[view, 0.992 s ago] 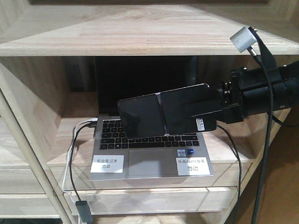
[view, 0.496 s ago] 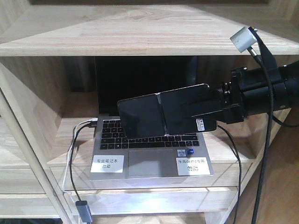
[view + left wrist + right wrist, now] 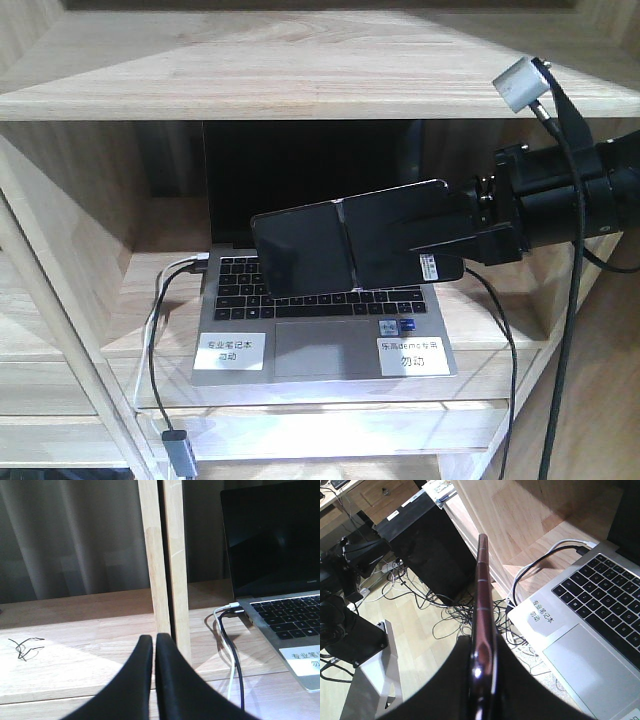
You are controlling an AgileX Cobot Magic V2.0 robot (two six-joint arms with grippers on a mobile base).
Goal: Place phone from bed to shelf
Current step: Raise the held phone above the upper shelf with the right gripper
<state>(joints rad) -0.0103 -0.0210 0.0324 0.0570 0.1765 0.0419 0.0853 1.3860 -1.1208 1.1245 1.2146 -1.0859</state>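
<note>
**Phone held over the laptop inside the shelf**

The left gripper (image 3: 154,638) hovers low over a shelf (image 3: 300,60) board. Its two black fingers are pressed together with nothing between them, and they point at a wooden post (image 3: 175,555). The right arm reaches in level from the right edge of the front view. The right gripper (image 3: 422,232) is clamped on the right half of the phone (image 3: 305,250), one flat finger across its face and the other behind it.

The phone is unfolded and in the air within the middle bay, its long side nearly level and dipping a little to the left. It hangs above the keyboard of the laptop (image 3: 320,345) and in front of the dark screen, apart from both. The right wrist view shows it edge-on, with the laptop below and to the right.

At the left, white and black cables (image 3: 155,330) run from the laptop's left side down over the board's front edge. The open laptop fills most of the bay beneath the phone, and two white labels (image 3: 231,350) sit on its palm rest.

The shelf is made of thick, pale boards with visible grain. The laptop is grey metal with black keys. The phone is a thin, glossy black slab with a centre crease, a pinkish rim and a small white sticker near the gripper.
</note>
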